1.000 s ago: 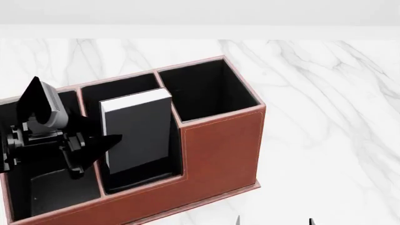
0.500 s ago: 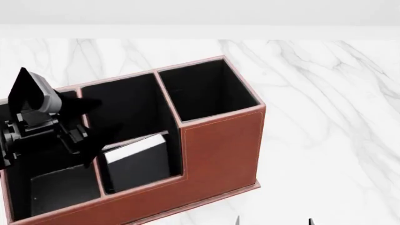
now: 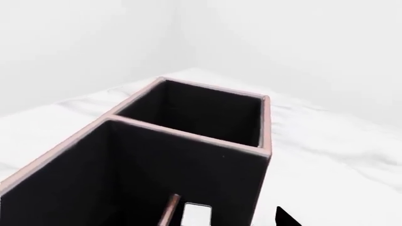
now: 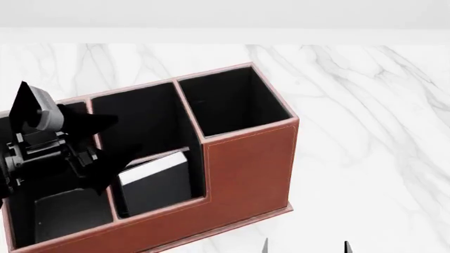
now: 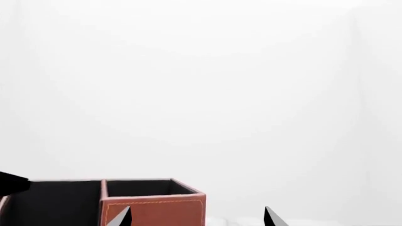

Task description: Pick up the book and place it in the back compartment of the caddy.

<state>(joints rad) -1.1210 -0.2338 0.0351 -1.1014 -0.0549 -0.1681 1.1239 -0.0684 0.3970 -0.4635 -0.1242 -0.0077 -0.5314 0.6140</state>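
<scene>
Head view, left to right: the left pincer sits at the frame's left edge over the caddy, its black fingers spread and holding nothing. Just right of and below it, the book stands down inside the middle compartment at lower centre, white page edge up, long axis roughly upright and tilted a little, apart from the fingers. The left arm is much the nearer. At the bottom edge, right of centre, only two tips of the right pincer show, set apart and empty, over the marble tabletop. The placing looks done; the left pincer would likely just lift clear.
</scene>
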